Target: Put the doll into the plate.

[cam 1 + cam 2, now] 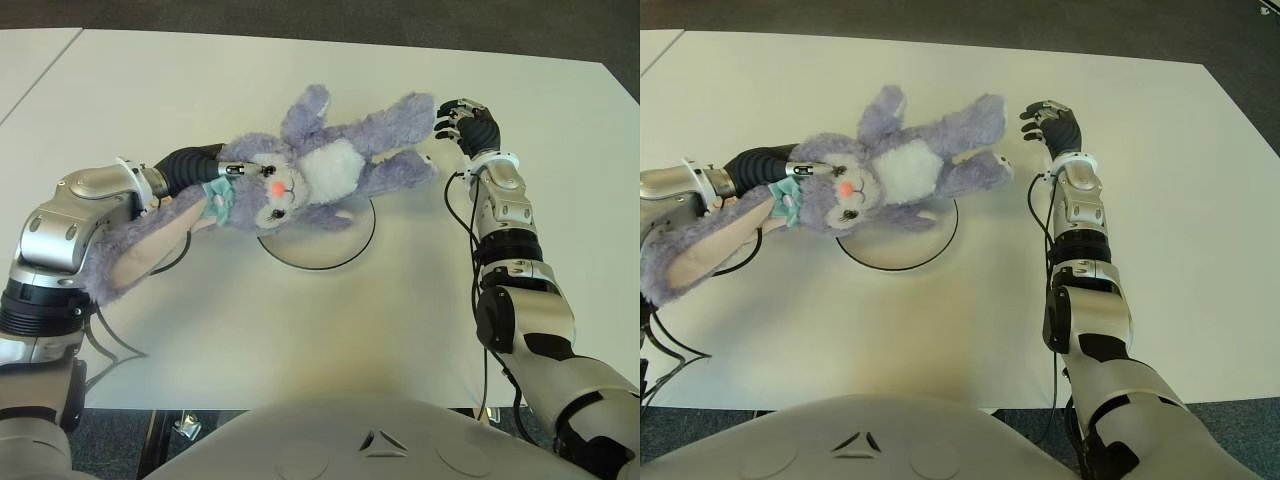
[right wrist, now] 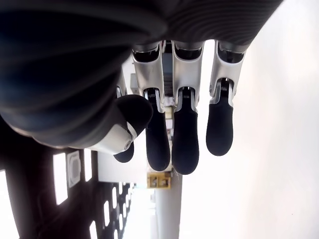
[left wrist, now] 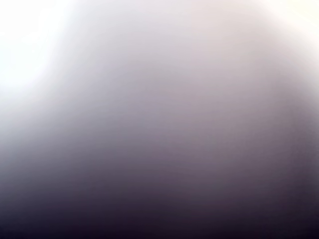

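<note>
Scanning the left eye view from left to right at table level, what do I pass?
Left hand gripping the head end of the doll → doll's body lying over the plate → bare table → right hand, holding nothing, beside the doll's foot.

Left hand (image 1: 222, 172) behind doll (image 1: 300, 175)

**My left wrist camera: blocked, nothing resolvable**

Whole frame is a soft blur. Bright white at one upper corner, grading through pale pinkish-grey and lavender to near-black along the lower edge. No edges, no outlines. I cannot make out my own fingers, any object or any surface. Something sits very close against the lens; what it is, I cannot tell.
</note>
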Robot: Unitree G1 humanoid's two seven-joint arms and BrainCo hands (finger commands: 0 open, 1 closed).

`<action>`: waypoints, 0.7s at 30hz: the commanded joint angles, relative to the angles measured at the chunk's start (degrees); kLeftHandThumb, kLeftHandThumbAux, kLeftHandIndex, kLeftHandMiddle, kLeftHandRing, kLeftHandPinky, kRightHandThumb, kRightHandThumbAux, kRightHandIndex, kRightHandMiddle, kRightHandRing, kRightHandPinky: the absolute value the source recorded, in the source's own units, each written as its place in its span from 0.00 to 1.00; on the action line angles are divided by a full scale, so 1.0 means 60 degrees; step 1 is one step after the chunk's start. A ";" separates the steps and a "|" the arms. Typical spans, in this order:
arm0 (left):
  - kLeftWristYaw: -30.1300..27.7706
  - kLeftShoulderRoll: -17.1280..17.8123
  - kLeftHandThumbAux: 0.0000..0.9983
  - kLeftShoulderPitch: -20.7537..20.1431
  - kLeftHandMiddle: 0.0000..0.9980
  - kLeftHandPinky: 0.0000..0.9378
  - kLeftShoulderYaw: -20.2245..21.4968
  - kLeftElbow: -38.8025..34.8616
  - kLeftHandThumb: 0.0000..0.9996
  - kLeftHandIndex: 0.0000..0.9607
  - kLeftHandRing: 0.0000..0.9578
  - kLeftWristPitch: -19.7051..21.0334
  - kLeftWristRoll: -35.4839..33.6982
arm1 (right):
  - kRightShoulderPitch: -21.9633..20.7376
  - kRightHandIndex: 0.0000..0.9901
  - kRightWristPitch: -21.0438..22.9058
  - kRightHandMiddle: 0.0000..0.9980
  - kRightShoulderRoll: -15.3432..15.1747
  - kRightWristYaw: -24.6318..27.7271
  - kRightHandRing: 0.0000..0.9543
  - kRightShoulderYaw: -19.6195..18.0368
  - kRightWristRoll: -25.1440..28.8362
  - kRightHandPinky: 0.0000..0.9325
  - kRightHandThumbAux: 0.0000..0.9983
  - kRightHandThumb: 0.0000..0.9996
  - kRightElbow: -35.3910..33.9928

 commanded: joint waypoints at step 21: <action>-0.0454 0.0773 0.30 0.0641 0.05 0.19 -0.1277 0.0318 0.73 0.11 0.11 -0.4403 0.3424 | 0.0046 0.45 0.0233 0.46 -0.0088 0.0136 0.56 -0.0100 0.0129 0.56 0.68 0.84 0.0104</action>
